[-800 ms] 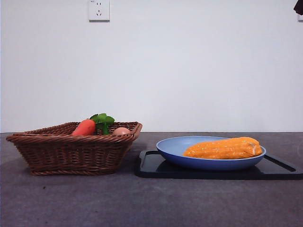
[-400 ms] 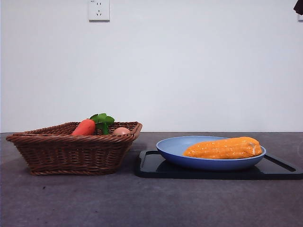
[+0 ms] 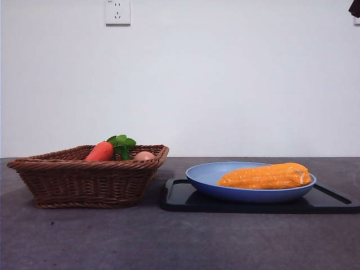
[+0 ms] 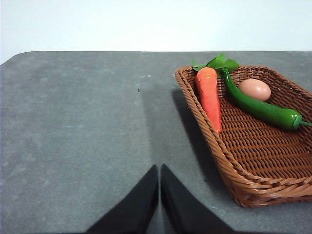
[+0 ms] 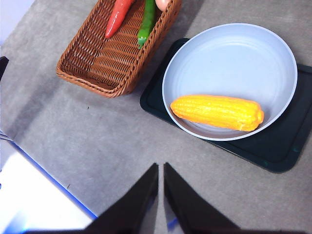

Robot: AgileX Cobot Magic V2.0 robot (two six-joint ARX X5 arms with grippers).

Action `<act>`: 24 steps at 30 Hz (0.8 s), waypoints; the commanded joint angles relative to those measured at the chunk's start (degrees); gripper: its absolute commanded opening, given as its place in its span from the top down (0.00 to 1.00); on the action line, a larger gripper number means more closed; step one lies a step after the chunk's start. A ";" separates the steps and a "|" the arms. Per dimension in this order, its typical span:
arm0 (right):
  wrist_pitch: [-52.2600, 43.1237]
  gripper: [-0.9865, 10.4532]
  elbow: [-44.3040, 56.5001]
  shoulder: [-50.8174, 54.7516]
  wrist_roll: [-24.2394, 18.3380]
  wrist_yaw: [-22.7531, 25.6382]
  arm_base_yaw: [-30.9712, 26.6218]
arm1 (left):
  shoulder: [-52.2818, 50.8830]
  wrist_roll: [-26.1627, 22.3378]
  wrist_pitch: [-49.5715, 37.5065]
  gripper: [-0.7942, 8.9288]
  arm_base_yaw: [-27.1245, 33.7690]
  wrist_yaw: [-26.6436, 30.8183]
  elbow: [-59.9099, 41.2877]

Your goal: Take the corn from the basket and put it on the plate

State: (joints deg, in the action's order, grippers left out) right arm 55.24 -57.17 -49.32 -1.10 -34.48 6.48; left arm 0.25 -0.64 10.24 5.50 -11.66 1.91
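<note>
The corn (image 3: pixel 265 176) (image 5: pixel 217 112) lies on its side in the light-blue plate (image 3: pixel 202 179) (image 5: pixel 229 53), touched by no gripper. To the left of the plate stands the brown wicker basket (image 3: pixel 84 180) (image 4: pixel 253 161) (image 5: pixel 97 63). My right gripper (image 5: pixel 160 168) hangs high above the table, shut and holding nothing, looking down on the plate and basket. Beside the basket, over bare table, my left gripper (image 4: pixel 159 169) is shut and holds nothing. Only a black tip of an arm (image 3: pixel 355 8) shows at the front view's top right corner.
The plate rests on a flat black tray (image 3: pixel 180 197) (image 5: pixel 287 146). In the basket lie a red-orange carrot (image 3: pixel 100 151) (image 4: pixel 209 95), a long green pepper (image 4: pixel 258 108) and a pale egg (image 3: pixel 144 156) (image 4: pixel 254 89). A wall socket (image 3: pixel 117 12) is behind.
</note>
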 commanded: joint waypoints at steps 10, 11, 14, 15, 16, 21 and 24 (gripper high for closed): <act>-0.42 0.91 -1.03 -0.37 -0.50 -0.02 0.13 | -0.09 0.24 1.79 0.91 0.17 0.11 -0.77; -0.39 0.91 -1.03 -0.37 -0.50 -0.02 0.13 | -0.09 0.24 1.79 0.91 0.17 0.09 -0.77; -0.74 0.91 -1.03 -0.37 -1.95 0.04 0.13 | -0.09 0.24 1.79 0.91 0.17 0.11 -0.77; -1.40 0.91 -1.03 -0.37 -3.72 0.07 0.13 | -0.09 0.24 1.79 0.91 0.17 0.11 -0.77; -2.34 0.91 -1.01 -0.35 -5.44 0.04 0.13 | -0.09 0.24 1.79 0.91 0.17 0.11 -0.77; -15.15 0.91 1.70 2.21 -12.46 0.35 -1.62 | -0.09 0.24 1.79 0.91 0.17 0.11 -0.77; -25.03 0.91 6.62 5.75 -11.87 0.09 -3.23 | -0.09 0.26 1.79 0.91 0.17 0.11 -0.77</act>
State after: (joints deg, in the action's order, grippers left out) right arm 33.12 -51.55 -43.90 -11.62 -34.33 3.49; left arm 0.25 -0.64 10.24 5.50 -11.66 1.91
